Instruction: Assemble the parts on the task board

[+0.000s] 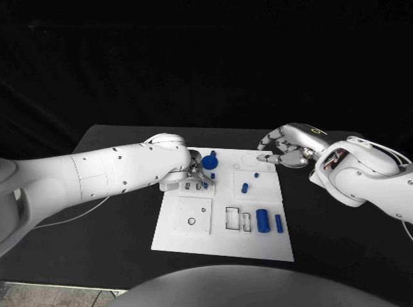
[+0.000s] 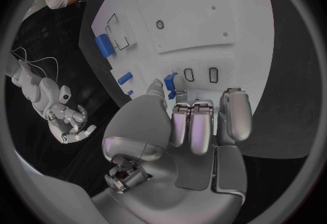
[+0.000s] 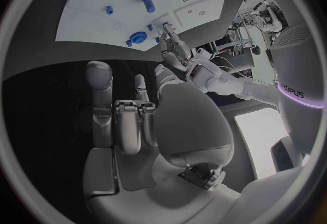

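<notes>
- Head view: you see the left hand [image 1: 199,174] over the task board [image 1: 220,240], its fingers at a blue part [image 1: 210,162]; the right hand [image 1: 288,148] hovers curled beside the board's far corner.
- Left wrist view: your left fingertips [image 2: 158,86] touch the small blue part [image 2: 171,83]; whether they pinch it, you cannot tell.
- Right wrist view: the right hand's fingers [image 3: 100,93] hold nothing.

The room is dark and the desk [image 1: 335,236] is black. The white task board [image 1: 227,240] looks bright under soft light from above. Both wrist pictures are round, and straight edges bend near the rim. A bright light panel glows at 4 o'clock in the right wrist view.
</notes>
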Motion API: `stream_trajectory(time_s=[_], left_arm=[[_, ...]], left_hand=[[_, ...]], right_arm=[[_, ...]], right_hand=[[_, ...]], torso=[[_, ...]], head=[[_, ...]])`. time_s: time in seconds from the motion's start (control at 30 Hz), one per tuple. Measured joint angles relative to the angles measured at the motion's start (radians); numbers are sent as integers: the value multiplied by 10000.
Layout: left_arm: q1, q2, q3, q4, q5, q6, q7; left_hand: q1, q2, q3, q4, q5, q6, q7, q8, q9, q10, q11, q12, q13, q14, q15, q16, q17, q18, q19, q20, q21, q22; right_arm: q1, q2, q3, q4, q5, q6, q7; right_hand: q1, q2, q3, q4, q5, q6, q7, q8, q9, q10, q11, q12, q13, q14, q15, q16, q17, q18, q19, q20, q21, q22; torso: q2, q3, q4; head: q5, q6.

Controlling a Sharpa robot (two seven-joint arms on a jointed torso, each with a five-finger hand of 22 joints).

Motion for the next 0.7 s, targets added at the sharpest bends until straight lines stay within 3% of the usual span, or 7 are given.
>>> stream_trajectory(time_s=[0.7], left_arm=[[-86,179,0,-355,74,101,29]], left_hand=[[107,-104,264,-98,235,-1,0,-273,185,19,-19,0,-8,0,0,0,-1,2,-154,10,-137,-3]], right_arm=[[-52,-28,-1,-34,105,134,-59]], right_hand=[[40,40,0,0,0,0,0,0,6,-37,37,0,-2,-37,36,-49,-2,1,0,0,-151,-65]], torso=[[-11,-3,0]], head=[[-48,-1]])
